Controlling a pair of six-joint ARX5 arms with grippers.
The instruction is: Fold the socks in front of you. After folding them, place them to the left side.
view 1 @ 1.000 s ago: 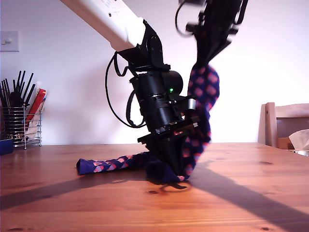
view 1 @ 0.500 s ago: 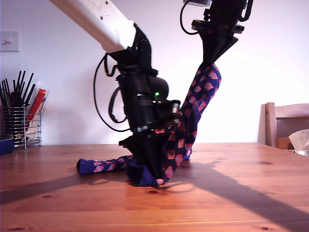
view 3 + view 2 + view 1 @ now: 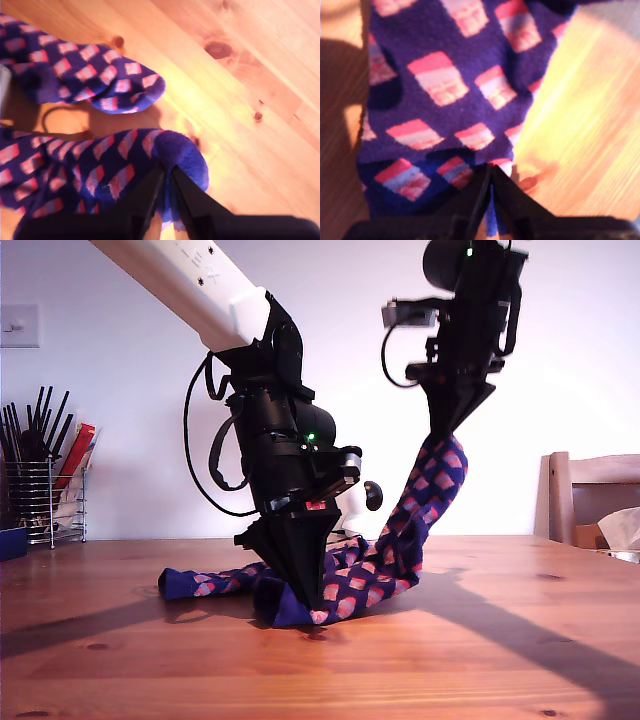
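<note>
Socks (image 3: 350, 585): two separate patterned socks, one flat on the worktop (image 3: 520, 640) running toward the exterior view's left, the other with its end rising toward the exterior view's right.
Low grip: my second gripper (image 3: 305, 602), fingers pinched on the fabric at the worktop.
High grip: my first gripper (image 3: 443, 432), fingers clamped on the raised end, above and to the exterior view's right of the second.
Fold direction, I judge: the raised end travels down and to the exterior view's right, away from the flat sock.
Count: two sock ends show in the second wrist view; two grippers.
</note>
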